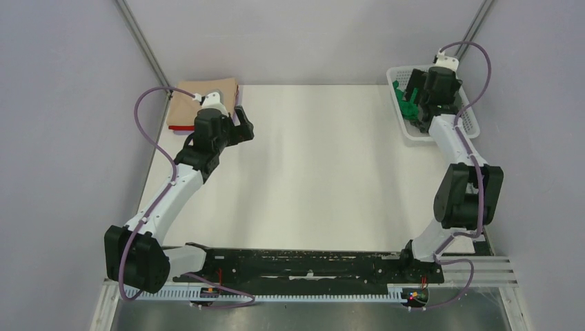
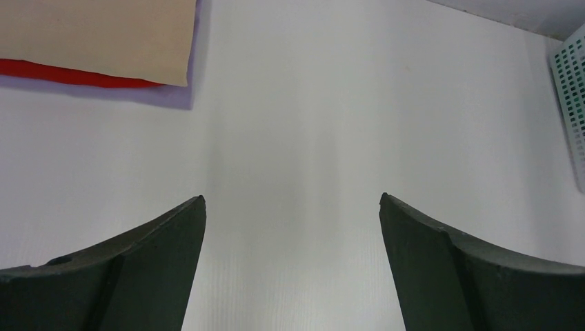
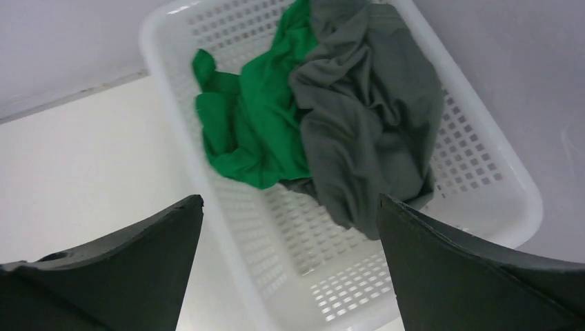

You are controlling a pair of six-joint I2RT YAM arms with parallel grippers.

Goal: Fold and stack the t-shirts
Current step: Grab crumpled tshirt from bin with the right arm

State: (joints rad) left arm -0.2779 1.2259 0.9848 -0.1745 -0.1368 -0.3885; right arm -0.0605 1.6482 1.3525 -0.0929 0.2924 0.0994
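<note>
Right wrist: right pincer (image 3: pixel 290 198) spread over basket (image 3: pixel 476 162) holding green tee (image 3: pixel 255 131), grey tee (image 3: pixel 365 117).

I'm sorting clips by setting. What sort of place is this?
Probably a robotics lab cell, not a home: a left arm and right arm bolted to a white table, plain grey walls close around, and a basket of crumpled shirts opposite a folded stack.

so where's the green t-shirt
In the right wrist view the green t-shirt lies crumpled in the white basket, far right of the table, against the dark grey t-shirt.
</note>
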